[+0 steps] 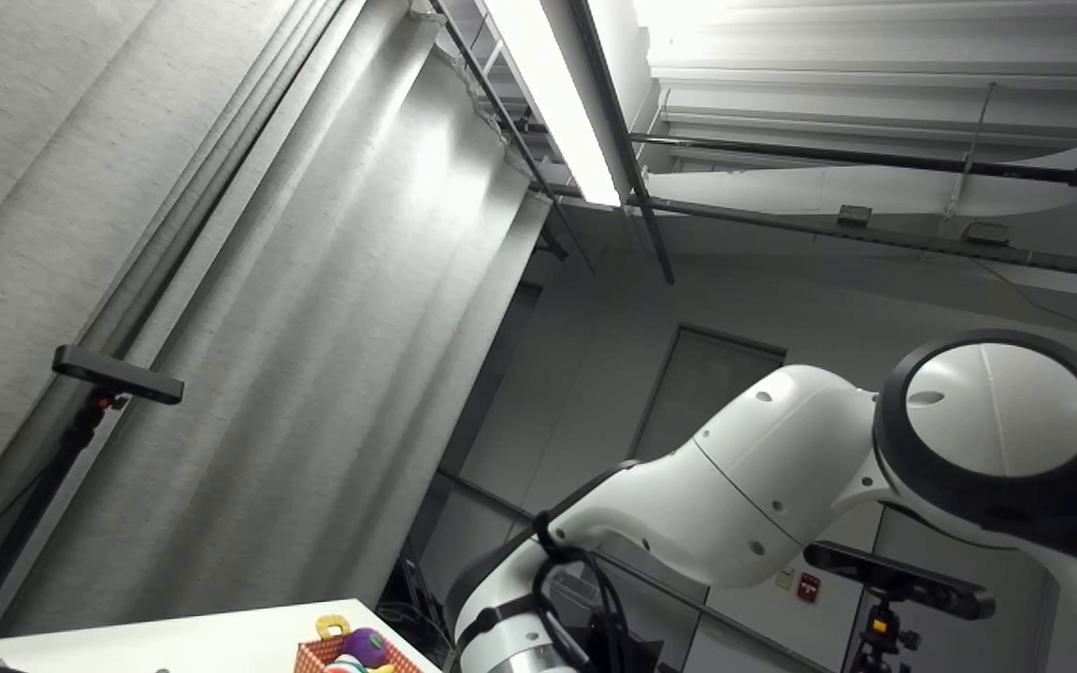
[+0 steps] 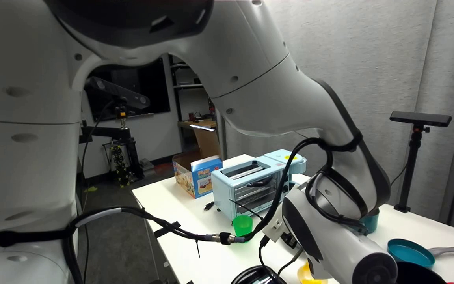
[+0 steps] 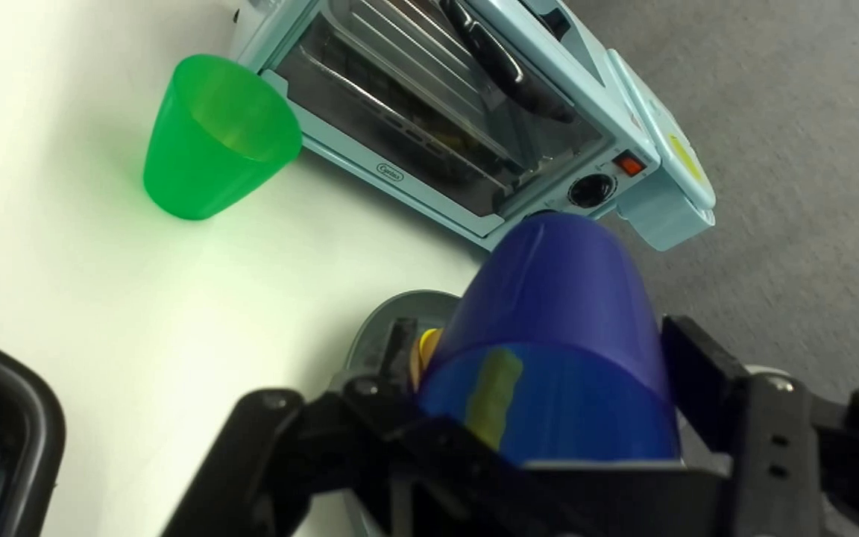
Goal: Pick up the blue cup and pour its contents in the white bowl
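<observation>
The blue cup (image 3: 556, 283) is in the gripper (image 3: 539, 332), as the wrist view shows; its long axis runs nearly straight up and down that view; its round, thin end points to the top, at the oven (image 3: 437, 127), and its wide end points back to the bottom; the thin end looks purple and the wide part a brighter blue, with a yellow-green streak (image 3: 495, 391); I cannot tell if the streak is inside the cup or seen through it; the jaws stand as far apart as the cup is wide; they pinch it from both sides, with a black finger (image 3: 698, 380) on its right edge in the view; just left of the cup a bit of a yellow thing (image 3: 429, 344) peeks out; by that is part of a dark grey round thing (image 3: 388, 321); higher and more to the left, the green cup (image 3: 209, 149) stands on the white table (image 3: 198, 313), just beside the oven; a black rim (image 3: 45, 418) shows at the far left.

In an exterior view, a box (image 2: 199, 179) sits next to the oven, and a teal pan (image 2: 410, 252) lies near the end of the white arm (image 2: 266, 86); in an exterior view, a red basket (image 1: 314, 654) holds a purple thing (image 1: 366, 645).
</observation>
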Action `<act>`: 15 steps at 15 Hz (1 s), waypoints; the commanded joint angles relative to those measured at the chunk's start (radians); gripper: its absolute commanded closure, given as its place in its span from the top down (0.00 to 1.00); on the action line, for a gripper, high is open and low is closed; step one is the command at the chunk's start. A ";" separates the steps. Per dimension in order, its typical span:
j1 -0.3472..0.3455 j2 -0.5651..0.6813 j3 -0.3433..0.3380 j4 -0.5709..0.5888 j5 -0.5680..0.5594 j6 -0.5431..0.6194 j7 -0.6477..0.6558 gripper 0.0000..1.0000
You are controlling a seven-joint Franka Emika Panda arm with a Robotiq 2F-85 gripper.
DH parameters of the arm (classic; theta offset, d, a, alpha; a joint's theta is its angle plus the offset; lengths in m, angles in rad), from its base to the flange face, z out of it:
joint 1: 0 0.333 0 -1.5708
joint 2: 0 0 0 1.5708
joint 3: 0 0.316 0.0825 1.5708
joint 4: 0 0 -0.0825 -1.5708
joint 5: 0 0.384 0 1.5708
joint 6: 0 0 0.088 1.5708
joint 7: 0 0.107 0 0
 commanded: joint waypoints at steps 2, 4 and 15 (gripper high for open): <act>0.021 -0.016 -0.027 -0.016 0.031 -0.040 -0.035 0.56; 0.021 -0.016 -0.028 -0.016 0.031 -0.044 -0.037 0.56; 0.072 -0.028 -0.033 0.004 -0.049 0.047 -0.002 0.56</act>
